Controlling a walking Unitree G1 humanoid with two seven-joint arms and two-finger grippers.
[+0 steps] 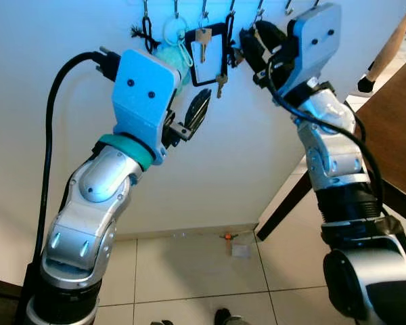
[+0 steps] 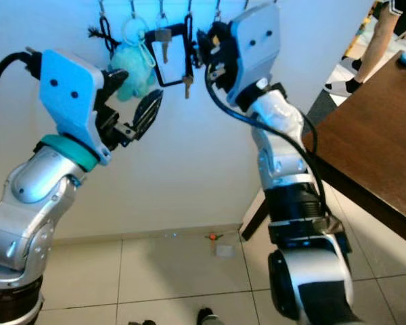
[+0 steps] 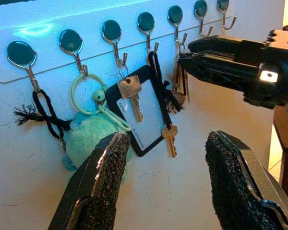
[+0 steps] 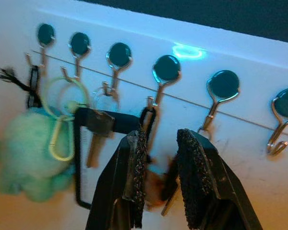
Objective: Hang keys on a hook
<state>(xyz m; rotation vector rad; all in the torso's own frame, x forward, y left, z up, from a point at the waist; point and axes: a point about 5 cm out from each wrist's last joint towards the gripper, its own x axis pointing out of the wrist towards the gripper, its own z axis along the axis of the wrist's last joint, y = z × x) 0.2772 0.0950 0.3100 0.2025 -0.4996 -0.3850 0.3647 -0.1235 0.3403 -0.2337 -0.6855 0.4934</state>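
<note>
right gripper (image 4: 159, 182) has its fingers parted around the keys (image 3: 178, 81) up at a hook (image 4: 163, 76), the ring seemingly seated there. left gripper (image 3: 165, 187) is waiting below the rack, fingers spread, holding nothing.

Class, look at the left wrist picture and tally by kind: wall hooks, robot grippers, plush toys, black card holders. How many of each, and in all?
Wall hooks: 7
Grippers: 2, the left gripper and the right gripper
Plush toy: 1
Black card holder: 1
Total: 11
</note>
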